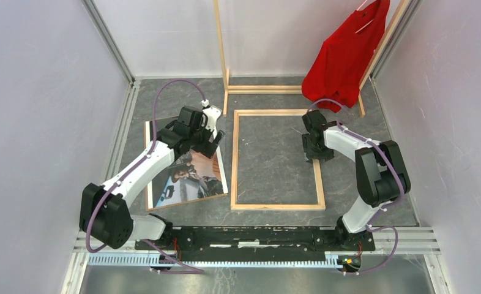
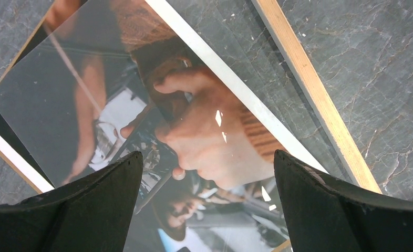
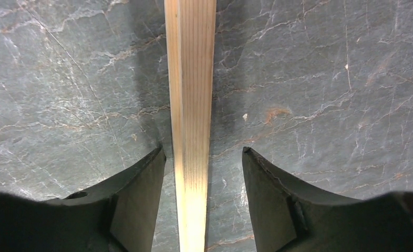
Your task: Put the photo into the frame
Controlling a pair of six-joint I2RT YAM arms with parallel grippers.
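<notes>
Straddling the frame (image 3: 191, 79), right end effector (image 3: 202, 151) gapes.

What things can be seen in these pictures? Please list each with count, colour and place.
photo: one, brown, orange and dark, face up on the table, left of the frame
frame: one, light wood, flat on the table, centre
rack: one, light wood, standing at the far side
shirt: one, red, hanging on the rack, far right
table: one, grey marbled, under everything
left arm: one, white and black, reaching over the photo
right arm: one, white and black, at the frame's right side
left gripper: one, black, open, above the photo
right gripper: one, black, open, astride the frame's right bar
</notes>
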